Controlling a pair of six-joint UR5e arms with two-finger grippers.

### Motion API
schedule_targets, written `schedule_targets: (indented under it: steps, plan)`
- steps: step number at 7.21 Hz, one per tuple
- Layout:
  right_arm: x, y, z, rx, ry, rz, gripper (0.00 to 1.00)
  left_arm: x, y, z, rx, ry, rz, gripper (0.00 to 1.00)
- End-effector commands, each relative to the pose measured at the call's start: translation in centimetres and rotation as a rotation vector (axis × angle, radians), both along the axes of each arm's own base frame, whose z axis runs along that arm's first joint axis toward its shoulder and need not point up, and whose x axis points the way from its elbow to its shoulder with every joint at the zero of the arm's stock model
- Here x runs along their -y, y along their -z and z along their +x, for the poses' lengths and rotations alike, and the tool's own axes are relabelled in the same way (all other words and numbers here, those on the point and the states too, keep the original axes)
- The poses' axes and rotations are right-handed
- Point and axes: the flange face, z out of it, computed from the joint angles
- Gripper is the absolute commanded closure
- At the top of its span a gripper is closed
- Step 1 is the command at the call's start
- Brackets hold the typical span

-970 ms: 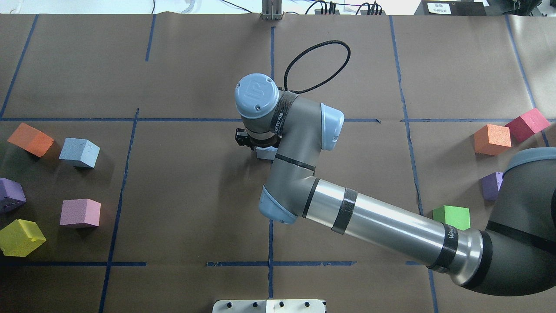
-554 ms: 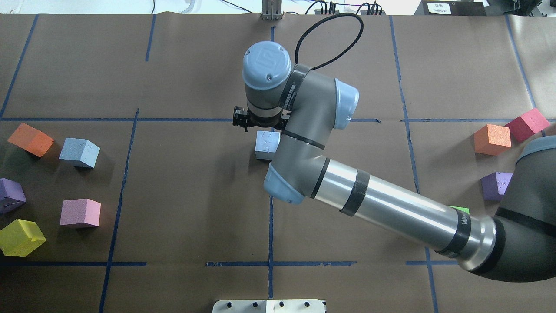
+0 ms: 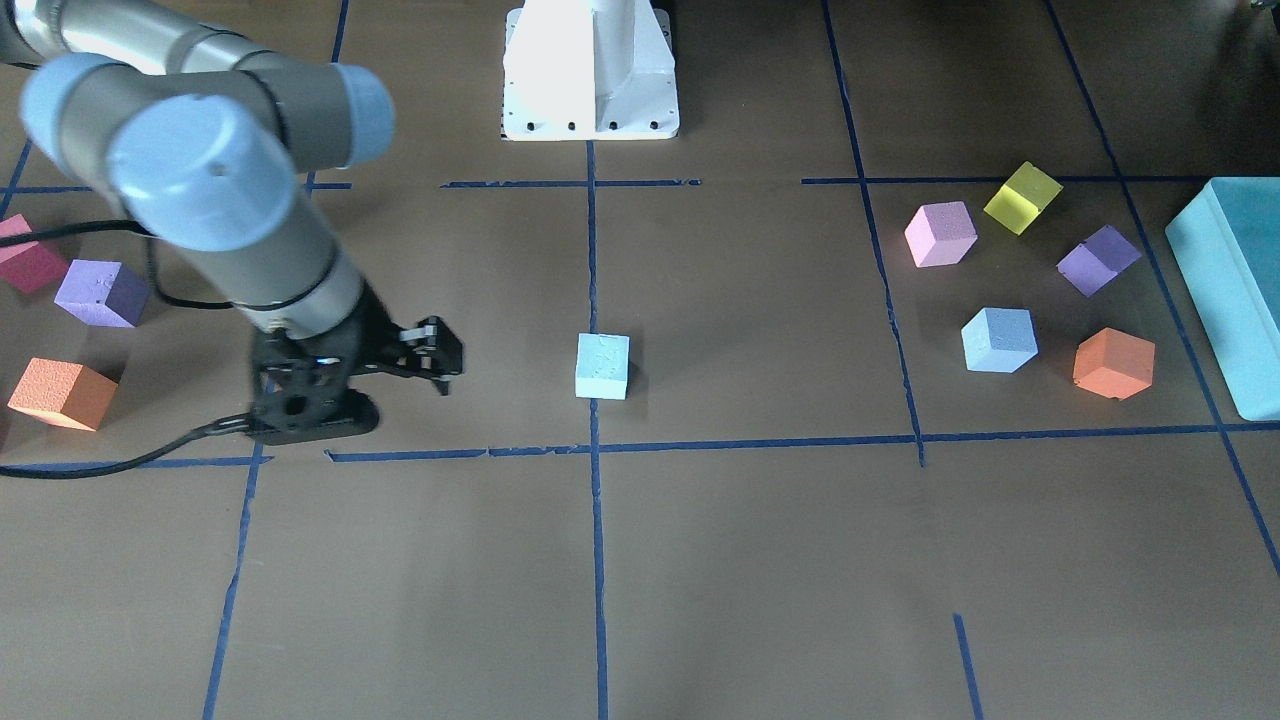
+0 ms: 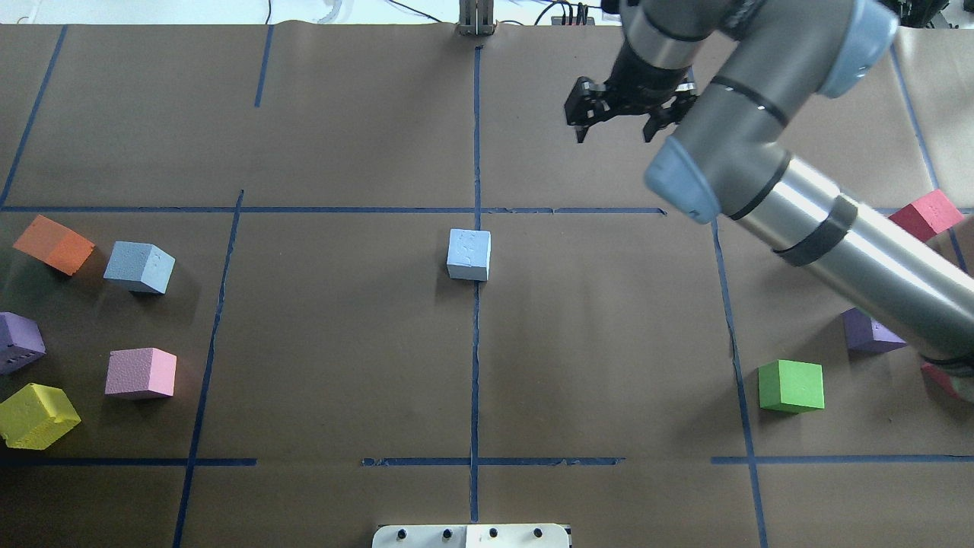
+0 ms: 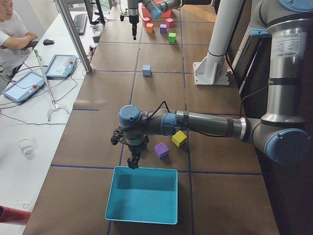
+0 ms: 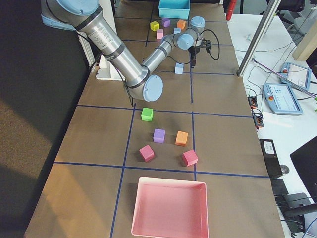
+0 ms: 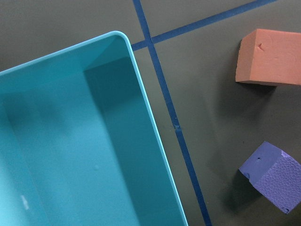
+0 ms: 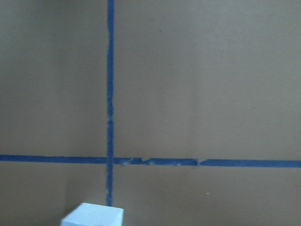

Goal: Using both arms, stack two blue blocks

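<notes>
My worktop [image 4: 342, 342] is covered in brown paper, creased in places and marked into large squares by blue tape lines [image 4: 475, 365]. Along its far edge, across from me, runs a white side table [image 5: 12, 181]. It carries two tablet-like control pendants [image 5: 22, 86], a keyboard [image 5: 79, 22], a mouse [image 5: 47, 42] and a paper cup [image 5: 25, 146]. An aluminium post [image 5: 73, 34] rises where the two surfaces meet. A person in a white shirt [image 5: 11, 34] sits at that table, arms held off it. Behind me the floor [image 6: 29, 148] is too dark to make out. The light is even and soft, and the shadows on the paper are faint.
</notes>
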Motion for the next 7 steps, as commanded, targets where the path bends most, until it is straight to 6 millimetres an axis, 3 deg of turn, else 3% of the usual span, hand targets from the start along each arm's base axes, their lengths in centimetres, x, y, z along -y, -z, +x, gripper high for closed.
schedule_targets:
  steps: [1,3,4,5,6,7]
  plan:
    - [-1.0,-10.6,16.3,-0.067,0.134,0.156,0.00,2.1,2.3,0.1,-0.008,0.004,0.107,0.00]
    - [-4.8,-22.9,28.7,-0.070,0.236,0.216,0.00,2.0,1.1,0.5,-0.069,0.066,-0.001,0.00]
    - [-8.7,-29.5,35.1,-0.085,0.259,0.224,0.00,1.3,0.9,0.9,-0.134,0.140,-0.093,0.00]
    - [-13.5,-35.3,39.5,-0.087,0.273,0.207,0.00,1.2,1.3,0.9,-0.134,0.148,-0.095,0.00]
    - [-17.8,-39.3,42.4,-0.086,0.244,0.152,0.00,2.0,2.2,1.0,-0.133,0.175,-0.104,0.00]
    - [-19.8,-40.7,42.8,-0.082,0.220,0.105,0.00,2.7,4.1,1.1,-0.140,0.216,-0.089,0.00]
